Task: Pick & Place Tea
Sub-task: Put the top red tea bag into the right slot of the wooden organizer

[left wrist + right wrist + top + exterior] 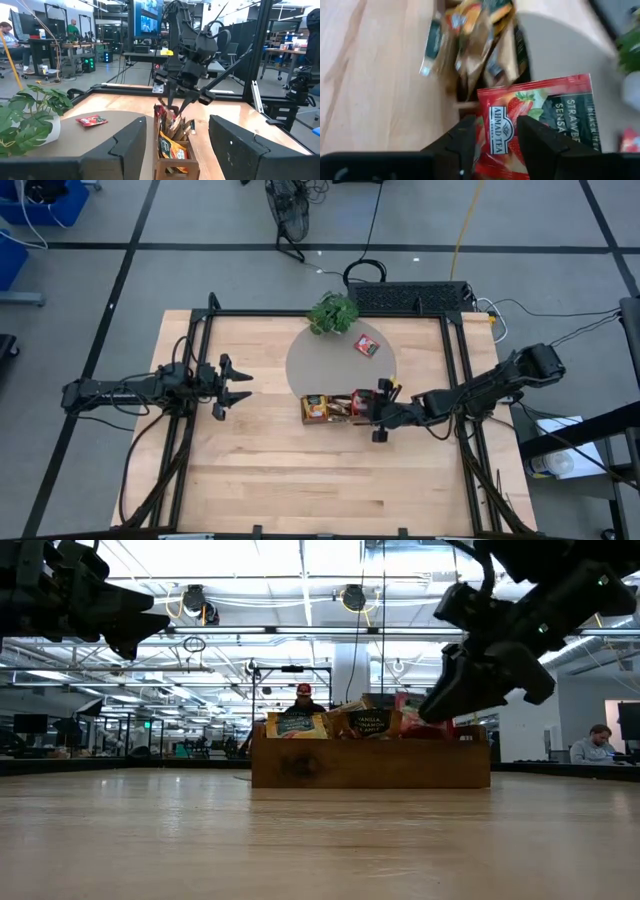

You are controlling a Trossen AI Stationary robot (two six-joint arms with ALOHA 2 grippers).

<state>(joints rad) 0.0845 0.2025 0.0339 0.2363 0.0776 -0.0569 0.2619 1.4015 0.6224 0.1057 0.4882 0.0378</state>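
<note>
The right gripper hangs over the 3 o'clock end of the wooden tray, which stands just below the table's centre, half on the grey round mat. In the right wrist view a red strawberry tea packet sits between the two dark fingers. The fingers look slightly parted around it, so whether they are pinching it or have just let go cannot be told; it seems caught mid-lift or mid-release at the tray's edge. The packet stands upright, probably because the packets stand on edge in the tray.

A second red packet lies flat on the mat at about 1 o'clock from the tray, just beside the potted plant. Its position suggests the mat is where packets are being put down, clear of the tray.

The left gripper waits at 9 o'clock, well apart from the tray, its jaws half open and empty, facing the work.

Counted: one tray, one mat, one plant, two arms. One red packet is clearly separate from the tray's stock. The packets inside the tray are packed together and overlap, orange, brown and dark ones among them, and cannot be counted exactly.
</note>
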